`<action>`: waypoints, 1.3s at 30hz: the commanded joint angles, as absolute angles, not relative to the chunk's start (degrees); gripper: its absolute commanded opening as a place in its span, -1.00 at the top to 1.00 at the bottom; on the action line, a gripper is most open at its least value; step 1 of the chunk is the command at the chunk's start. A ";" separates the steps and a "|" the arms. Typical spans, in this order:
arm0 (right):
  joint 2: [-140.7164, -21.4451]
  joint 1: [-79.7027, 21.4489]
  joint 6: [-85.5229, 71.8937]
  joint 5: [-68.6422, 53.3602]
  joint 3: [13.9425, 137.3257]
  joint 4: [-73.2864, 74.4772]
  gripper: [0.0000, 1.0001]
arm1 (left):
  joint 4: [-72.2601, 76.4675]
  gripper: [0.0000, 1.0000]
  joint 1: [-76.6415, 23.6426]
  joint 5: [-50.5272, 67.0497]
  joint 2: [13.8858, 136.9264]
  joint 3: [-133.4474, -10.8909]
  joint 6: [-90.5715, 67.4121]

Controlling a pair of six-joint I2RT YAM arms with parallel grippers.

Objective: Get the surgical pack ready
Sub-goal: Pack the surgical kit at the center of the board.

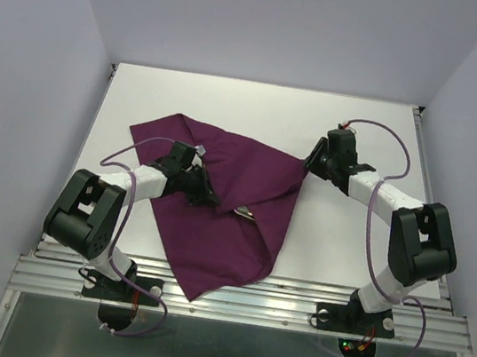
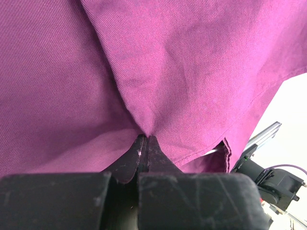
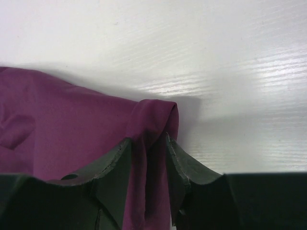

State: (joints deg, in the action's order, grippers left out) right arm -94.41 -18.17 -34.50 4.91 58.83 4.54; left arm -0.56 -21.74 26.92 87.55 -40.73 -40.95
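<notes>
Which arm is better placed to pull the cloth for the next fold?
Probably left. The left gripper pinches the cloth tight; the right gripper stands open around a corner fold.

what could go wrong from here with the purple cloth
1. The right gripper has its jaws apart around a corner of the purple cloth. That corner may slip free and the fold could fall open.
2. The left gripper is shut on the cloth. A hard pull could drag the whole sheet and let the metal tool peeking from the fold slide out.
</notes>
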 commanded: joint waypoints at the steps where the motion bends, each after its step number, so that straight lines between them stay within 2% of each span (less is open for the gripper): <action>1: -95.36 -17.58 -35.68 4.13 61.79 3.25 0.22 | -0.44 1.00 -21.71 26.90 85.96 -39.73 -39.90; 4: -96.85 -17.58 -36.03 4.04 62.66 3.25 0.35 | -0.44 1.00 -21.71 26.89 85.96 -39.73 -39.82; 8: -97.91 -17.58 -36.74 3.52 62.75 3.16 0.65 | -0.44 1.00 -21.71 26.81 85.96 -39.73 -39.90; 9: -98.00 -17.58 -36.91 3.34 62.67 3.16 0.80 | -0.44 1.00 -21.71 26.81 85.87 -39.73 -39.90; 11: -97.65 -17.58 -36.91 3.08 62.58 3.08 0.98 | -0.44 1.00 -21.71 26.81 85.96 -39.81 -39.90; 21: -91.32 -17.58 -36.04 3.35 58.19 3.16 0.99 | -0.44 1.00 -21.71 26.46 86.31 -39.90 -40.17; 27: -92.72 -17.58 -36.30 3.95 51.69 0.80 0.99 | -0.44 1.00 -21.71 26.37 86.66 -39.46 -40.61; 36: -95.89 -17.58 -35.95 5.19 48.43 -2.37 0.99 | -0.44 1.00 -21.71 26.19 86.57 -39.29 -40.69; 37: -95.28 -17.58 -35.86 5.27 48.43 -2.29 0.98 | -0.44 1.00 -21.71 26.19 86.40 -39.20 -40.69; 39: -92.56 -17.58 -35.60 5.62 48.60 -2.11 0.81 | -0.44 1.00 -21.71 26.19 86.40 -39.11 -40.69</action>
State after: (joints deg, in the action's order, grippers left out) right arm -93.45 -17.96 -36.86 3.38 50.50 -4.80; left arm -0.21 -21.74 26.52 87.55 -40.07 -41.01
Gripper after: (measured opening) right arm 0.060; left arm 0.018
